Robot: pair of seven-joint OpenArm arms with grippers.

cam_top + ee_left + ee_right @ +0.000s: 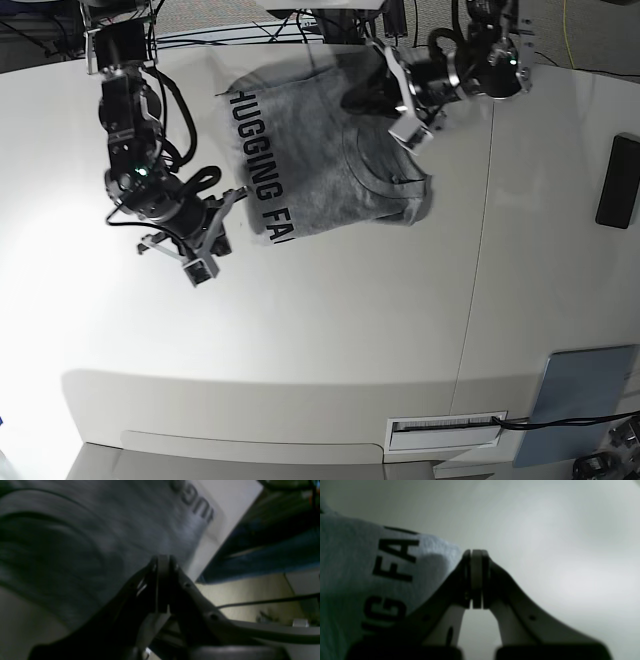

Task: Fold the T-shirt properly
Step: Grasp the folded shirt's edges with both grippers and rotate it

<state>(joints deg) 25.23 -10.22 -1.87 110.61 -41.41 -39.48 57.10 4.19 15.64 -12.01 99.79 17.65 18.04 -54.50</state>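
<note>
A white table [330,330] fills the base view, and the T-shirt [320,150] lies on its far half, a heather-grey bundle partly folded, with black block letters "HUGGING FA" running down its left edge. The right gripper [232,203] sits to the left of the shirt, its closed tip just beside the lettered edge; no cloth shows between its fingers. The left gripper [358,97] is over the far right part of the shirt, dark against the grey fabric; contact there cannot be judged. A dark flat object [617,182] lies at the right edge, and a grey-blue panel [577,403] sits at the near right corner.
</note>
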